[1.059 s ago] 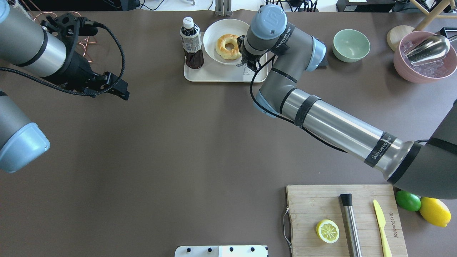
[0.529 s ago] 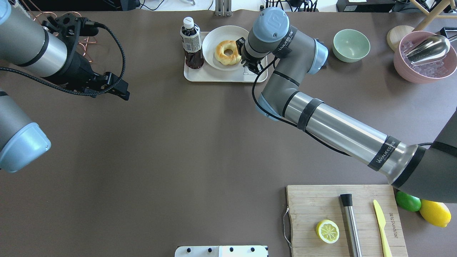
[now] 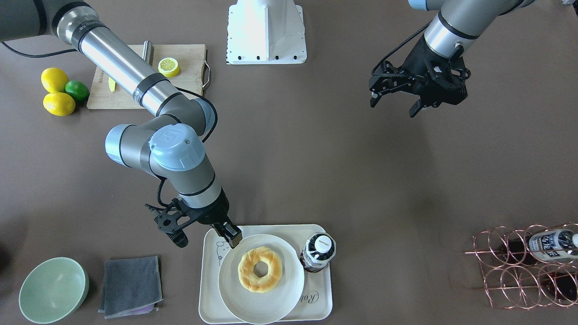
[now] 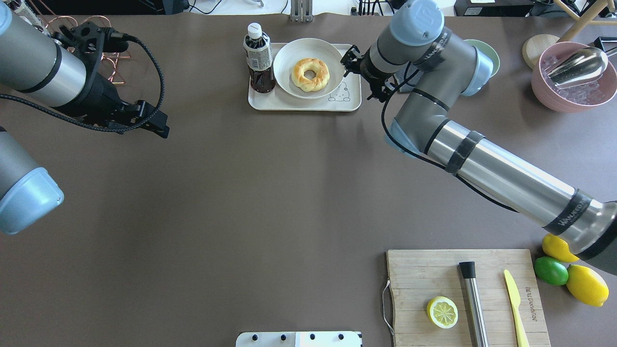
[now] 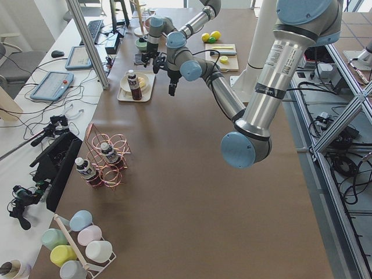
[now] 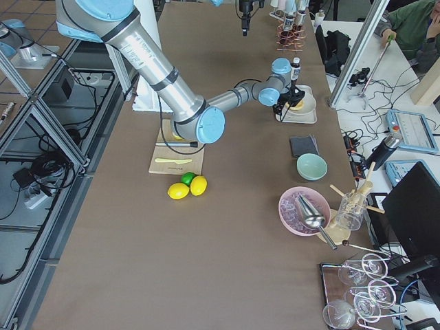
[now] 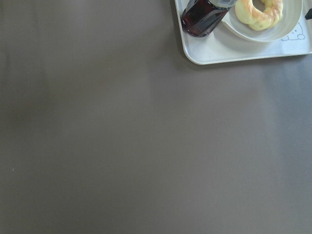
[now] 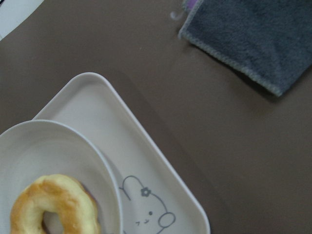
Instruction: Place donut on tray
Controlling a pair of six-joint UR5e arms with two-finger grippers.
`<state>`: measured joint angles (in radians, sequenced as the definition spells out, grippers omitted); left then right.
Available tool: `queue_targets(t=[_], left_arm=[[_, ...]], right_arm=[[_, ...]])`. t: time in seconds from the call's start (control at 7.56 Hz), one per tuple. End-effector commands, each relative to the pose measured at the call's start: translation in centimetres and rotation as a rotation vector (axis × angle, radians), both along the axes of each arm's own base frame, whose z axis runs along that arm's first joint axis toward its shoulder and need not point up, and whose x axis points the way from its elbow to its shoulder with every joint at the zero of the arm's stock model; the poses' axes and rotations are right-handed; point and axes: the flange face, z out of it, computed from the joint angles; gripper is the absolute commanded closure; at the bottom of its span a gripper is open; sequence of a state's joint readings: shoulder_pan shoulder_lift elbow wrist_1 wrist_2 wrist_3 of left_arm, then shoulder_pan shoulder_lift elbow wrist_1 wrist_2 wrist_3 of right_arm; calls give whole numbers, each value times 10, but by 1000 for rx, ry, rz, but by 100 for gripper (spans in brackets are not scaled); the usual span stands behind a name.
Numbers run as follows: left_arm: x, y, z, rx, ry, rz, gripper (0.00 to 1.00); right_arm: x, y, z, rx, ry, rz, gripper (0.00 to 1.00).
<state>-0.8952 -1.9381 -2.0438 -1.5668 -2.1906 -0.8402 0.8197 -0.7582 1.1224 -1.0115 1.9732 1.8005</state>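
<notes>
The donut point(image 4: 311, 74) lies on the white plate point(image 4: 288, 52) that sits on the tray point(image 4: 289, 104), at the far side. The right gripper point(image 3: 206, 238), fingers spread and holding nothing, hovers just beside the plate

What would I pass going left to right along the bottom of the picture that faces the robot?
green bowl → grey cloth → donut → dark drink bottle → copper wire rack

I log this as a robotics lab, not a kitchen: a brown-covered bench point(image 4: 241, 193) with staged props, aluminium framing point(image 5: 87, 46) upper left, a teach pendant point(image 6: 412, 132) at right, and loose cables point(image 6: 40, 162) on the tiled floor.
</notes>
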Motion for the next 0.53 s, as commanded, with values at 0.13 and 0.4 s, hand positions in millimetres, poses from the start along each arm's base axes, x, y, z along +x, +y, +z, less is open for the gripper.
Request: queue_targets(t=[0.13, 0.4], left_arm=[[-114, -30, 110, 145, -167, 54, 2], [-205, -62, 191, 151, -152, 114, 2]], right_arm=[[176, 34, 92, 90, 111, -185, 0], [307, 99, 194, 225, 212, -310, 0]])
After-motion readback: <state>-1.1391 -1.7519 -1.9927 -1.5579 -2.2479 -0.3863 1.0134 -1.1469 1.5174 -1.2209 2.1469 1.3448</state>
